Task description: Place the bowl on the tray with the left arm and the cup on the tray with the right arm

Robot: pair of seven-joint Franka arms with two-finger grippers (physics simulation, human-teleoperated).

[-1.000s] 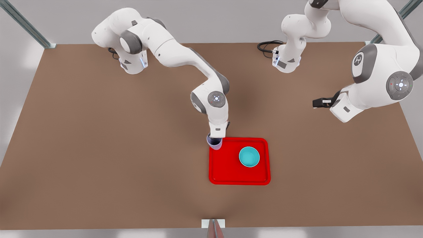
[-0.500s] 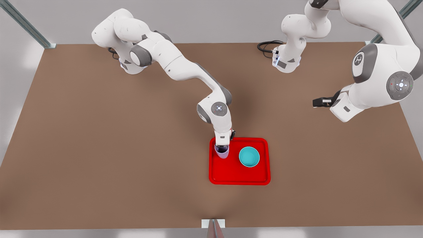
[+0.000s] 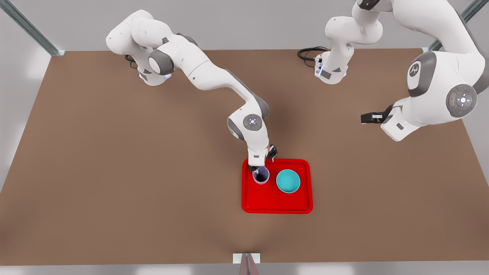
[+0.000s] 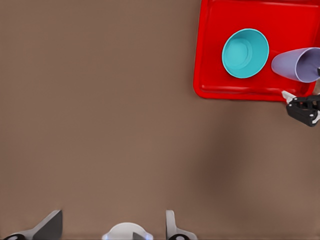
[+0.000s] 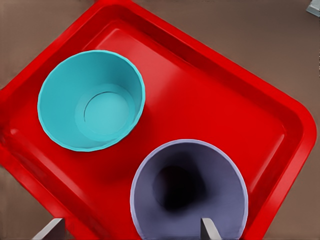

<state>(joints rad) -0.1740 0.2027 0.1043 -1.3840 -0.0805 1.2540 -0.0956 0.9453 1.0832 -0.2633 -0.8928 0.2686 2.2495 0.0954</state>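
Tray sits near table centre. Bowl upright on tray, at 3 o'clock from cup, just beside, not touching. Cup upright, long axis vertical, inside tray's rim.

R gripper over cup, at its 12 o'clock edge; one finger inside the rim, one outside; grip is wide open, cup let go. Drawing away likely next.

L gripper waits far off at 2 o'clock; can't tell its state.
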